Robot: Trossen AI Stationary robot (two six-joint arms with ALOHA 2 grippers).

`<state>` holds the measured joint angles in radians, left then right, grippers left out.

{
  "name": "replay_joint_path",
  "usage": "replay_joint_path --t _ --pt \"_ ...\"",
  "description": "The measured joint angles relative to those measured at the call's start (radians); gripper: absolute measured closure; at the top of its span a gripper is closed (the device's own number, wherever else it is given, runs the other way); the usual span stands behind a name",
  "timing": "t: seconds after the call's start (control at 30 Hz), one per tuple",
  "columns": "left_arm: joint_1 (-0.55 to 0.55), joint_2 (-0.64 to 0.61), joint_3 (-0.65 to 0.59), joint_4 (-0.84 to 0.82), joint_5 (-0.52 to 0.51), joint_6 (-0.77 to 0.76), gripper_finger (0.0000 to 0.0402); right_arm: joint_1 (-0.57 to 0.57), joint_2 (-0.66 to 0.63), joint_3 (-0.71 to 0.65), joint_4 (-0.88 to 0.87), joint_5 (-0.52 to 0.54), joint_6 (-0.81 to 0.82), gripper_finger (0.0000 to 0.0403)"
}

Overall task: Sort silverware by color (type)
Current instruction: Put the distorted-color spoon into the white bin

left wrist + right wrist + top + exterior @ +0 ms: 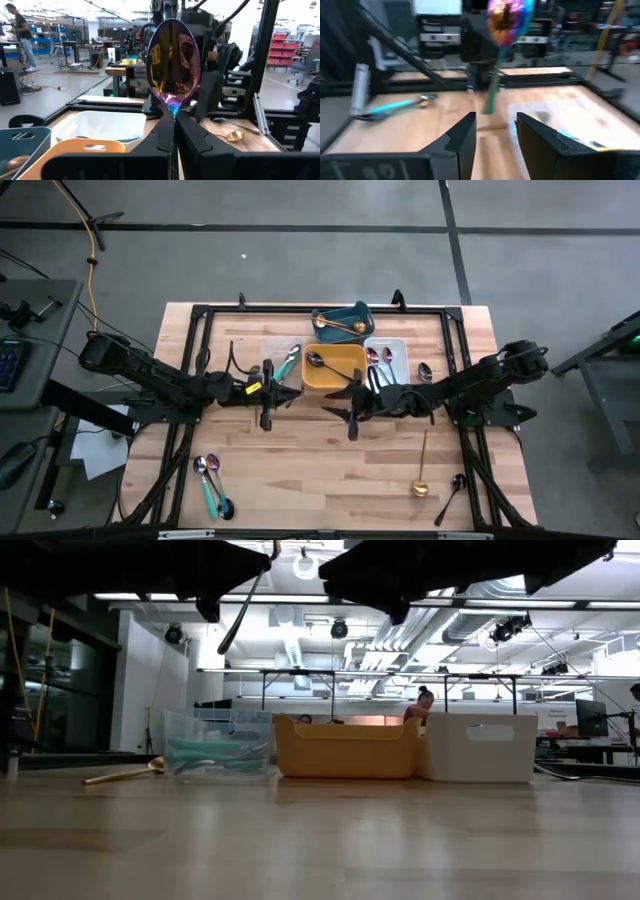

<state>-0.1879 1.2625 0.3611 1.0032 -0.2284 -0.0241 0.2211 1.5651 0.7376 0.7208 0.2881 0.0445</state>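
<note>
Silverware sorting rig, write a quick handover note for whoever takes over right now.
Left gripper: shut on an iridescent spoon, held upright above the table.
Right gripper: open, empty, near the trays.
Done: a gold spoon lies in the teal tray, a dark spoon in the yellow tray, iridescent pieces in the white tray.
Left: loose gold spoon, dark spoon, teal-handled pieces, plus the held spoon.
</note>
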Motion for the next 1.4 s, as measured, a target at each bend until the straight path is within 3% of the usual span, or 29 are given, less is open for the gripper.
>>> replay_joint_path --t 0.1,0.3,0.63,0.9,1.17,1.27,1.4 --pt "-0.001 0.002 0.000 0.051 -0.002 -0.004 0.0401 -0.020 0.053 0.000 0.093 -0.083 0.012 0.0268" --pt "-0.019 0.051 0.001 0.137 -0.005 0.001 0.0401 -0.065 0.138 0.000 0.267 -0.098 0.104 0.0268" --pt "0.001 0.281 0.019 0.439 -0.009 0.000 0.0401 -0.091 0.170 0.002 0.294 -0.168 0.165 0.0268" --pt "0.005 0.412 0.137 0.432 0.016 -0.007 0.0401 -0.090 0.170 0.002 0.289 -0.169 0.182 0.0268" --pt "0.005 0.434 0.156 0.434 0.017 -0.006 0.0401 -0.090 0.170 0.002 0.270 -0.168 0.184 0.0270" --pt "0.005 0.427 0.156 0.434 0.016 0.002 0.0401 -0.090 0.170 0.002 0.271 -0.169 0.188 0.0291" --pt "0.005 0.427 0.155 0.431 0.011 0.002 0.0401 -0.089 0.171 0.002 0.270 -0.174 0.199 0.0367"
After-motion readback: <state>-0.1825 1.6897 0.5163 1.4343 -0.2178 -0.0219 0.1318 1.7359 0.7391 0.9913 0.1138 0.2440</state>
